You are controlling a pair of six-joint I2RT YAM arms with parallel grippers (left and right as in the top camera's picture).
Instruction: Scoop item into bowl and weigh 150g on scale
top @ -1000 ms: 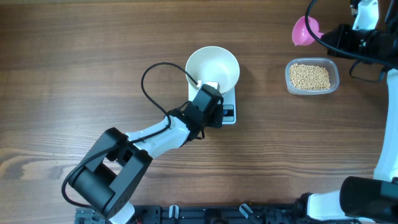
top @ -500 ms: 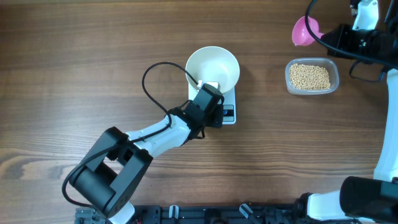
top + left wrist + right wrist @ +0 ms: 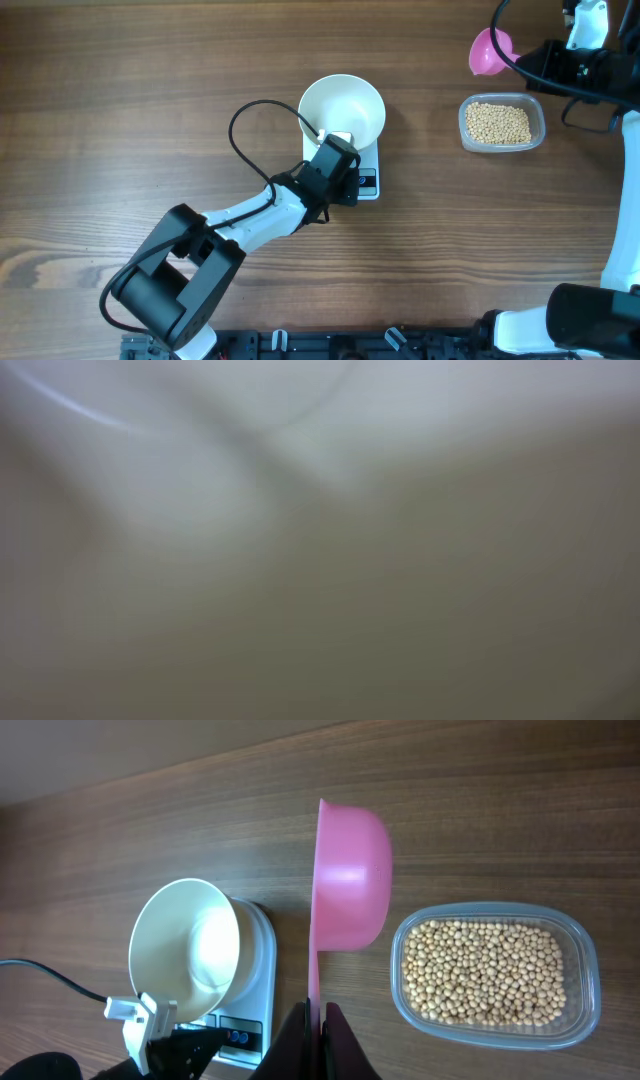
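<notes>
Currently, change since a second ago: none seen; arms, white bowl (image 3: 343,105) and clear tub (image 3: 541,122) unmoved.
Right gripper (image 3: 315,1020): fingers closed on the handle of the pink scoop (image 3: 350,870), near the tub.
Left gripper (image 3: 336,139): closed, at white bowl's near rim; grip on it unclear.
Soybeans (image 3: 485,970): in clear tub, well right of scale (image 3: 370,160).
White bowl: empty, on scale.
Writing: scale display too small to read.

The left arm (image 3: 260,210) reaches from the worktop's near-left corner toward its middle, wrist pitched down, left gripper (image 3: 333,140) with jaws closed. The right arm (image 3: 590,60) reaches from the near-right corner up the right edge to the far right, right gripper (image 3: 315,1025) clamped on a scoop (image 3: 350,880) handle.
</notes>
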